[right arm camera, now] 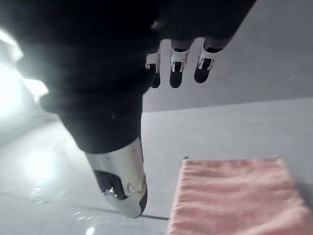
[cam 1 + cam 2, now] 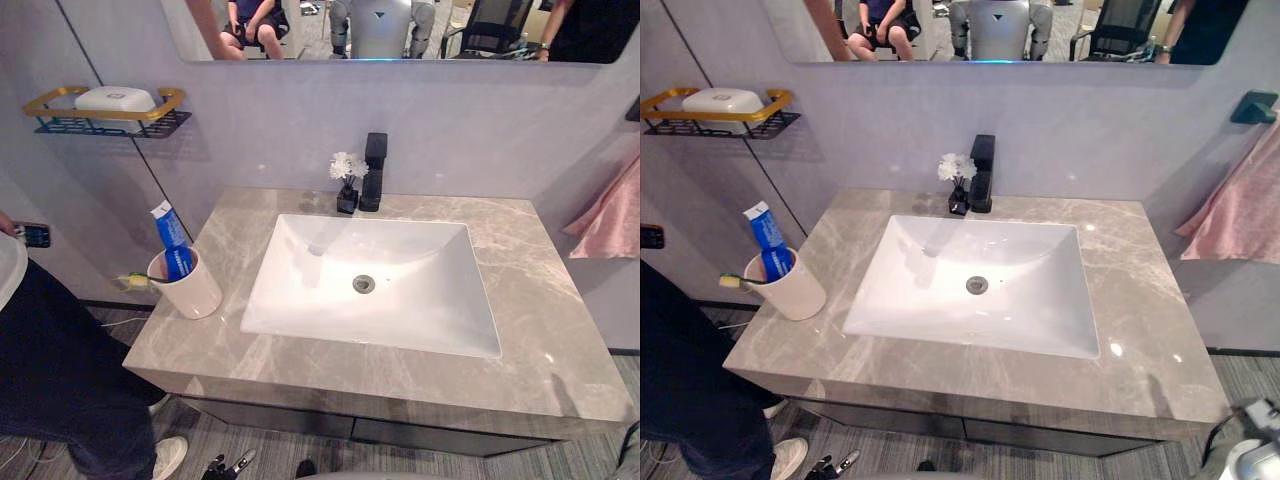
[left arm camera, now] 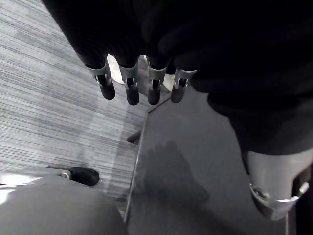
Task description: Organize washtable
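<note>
Bright, even light is falling on the grey marbled stone countertop (image 2: 1140, 300), with small highlights glinting on it. The black upright tap (image 2: 983, 170) is casting a faint shadow into the white rectangular basin (image 2: 930, 290). Strong glare is blooming beside the right hand (image 1: 176, 63), opposite the evenly lit pink towel (image 1: 234, 196). Past the left hand (image 3: 132, 83), a soft shadow is lying on the dim dark grey flat panel (image 3: 195, 147).

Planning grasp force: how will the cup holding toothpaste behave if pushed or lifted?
The white cup looks rigid and glossy, so probably slippery. The toothpaste tube leans above its rim, so likely top-heavy, apt to tip. It stands near the countertop edge; a push might drop it.
</note>
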You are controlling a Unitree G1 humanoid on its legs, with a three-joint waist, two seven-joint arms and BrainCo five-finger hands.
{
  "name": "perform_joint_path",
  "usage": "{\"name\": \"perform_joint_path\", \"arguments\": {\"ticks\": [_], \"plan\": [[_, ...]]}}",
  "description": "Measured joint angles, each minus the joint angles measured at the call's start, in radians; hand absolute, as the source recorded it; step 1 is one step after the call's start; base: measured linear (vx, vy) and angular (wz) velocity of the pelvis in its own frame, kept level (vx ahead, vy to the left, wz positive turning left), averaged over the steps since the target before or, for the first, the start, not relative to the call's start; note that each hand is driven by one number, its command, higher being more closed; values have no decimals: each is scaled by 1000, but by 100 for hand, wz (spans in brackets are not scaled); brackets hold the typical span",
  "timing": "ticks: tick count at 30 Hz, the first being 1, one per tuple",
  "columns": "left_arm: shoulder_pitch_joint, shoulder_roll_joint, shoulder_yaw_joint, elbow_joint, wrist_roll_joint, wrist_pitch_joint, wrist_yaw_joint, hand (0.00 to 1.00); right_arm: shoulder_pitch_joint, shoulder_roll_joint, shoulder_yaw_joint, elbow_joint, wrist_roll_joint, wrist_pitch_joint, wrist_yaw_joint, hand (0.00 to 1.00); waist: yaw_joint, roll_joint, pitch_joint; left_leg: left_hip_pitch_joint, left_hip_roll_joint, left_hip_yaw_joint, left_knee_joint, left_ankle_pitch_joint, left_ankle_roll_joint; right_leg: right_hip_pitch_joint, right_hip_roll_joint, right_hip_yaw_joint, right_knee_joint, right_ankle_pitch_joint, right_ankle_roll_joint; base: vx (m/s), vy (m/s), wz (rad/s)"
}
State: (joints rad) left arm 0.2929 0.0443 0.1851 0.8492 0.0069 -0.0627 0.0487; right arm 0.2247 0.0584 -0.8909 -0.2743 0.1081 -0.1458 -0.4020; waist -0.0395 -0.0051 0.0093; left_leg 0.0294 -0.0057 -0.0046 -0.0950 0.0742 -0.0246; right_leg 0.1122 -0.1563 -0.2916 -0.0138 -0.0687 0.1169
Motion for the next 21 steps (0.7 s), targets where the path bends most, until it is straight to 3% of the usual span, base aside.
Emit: {"name": "perform_joint_path", "arguments": {"ticks": [5, 11, 18, 21], "plan": [[-37, -83, 19, -29, -34, -1, 4, 0, 4, 11, 5, 78, 1, 17, -45, 0, 2, -2, -7, 22, 0, 20, 0, -15, 1, -1, -20, -9, 39, -26, 4, -8, 11, -12], [-53, -93, 12, -33, -47, -1, 42, 0, 15, 11, -3, 290, 27, 43, -126, 0, 0, -1, -13, 44, 2, 34, -1, -30, 1, -6, -32, -10, 97, -49, 11, 11, 4, -3], [-55, -89, 10, -15, -68, 1, 64, 0, 26, 11, 31, 467, 47, 67, -88, 0, 2, 0, -14, 62, -2, 65, -2, -49, 9, -10, -50, -6, 153, -87, 18, 21, 6, 0], [-52, -74, -11, -10, -85, 10, 64, 0, 83, 12, 61, 514, 46, 62, -33, 0, 15, -6, -16, 70, -2, 71, -2, -44, 6, 9, -51, -5, 150, -88, 20, 36, 11, -2]]}}
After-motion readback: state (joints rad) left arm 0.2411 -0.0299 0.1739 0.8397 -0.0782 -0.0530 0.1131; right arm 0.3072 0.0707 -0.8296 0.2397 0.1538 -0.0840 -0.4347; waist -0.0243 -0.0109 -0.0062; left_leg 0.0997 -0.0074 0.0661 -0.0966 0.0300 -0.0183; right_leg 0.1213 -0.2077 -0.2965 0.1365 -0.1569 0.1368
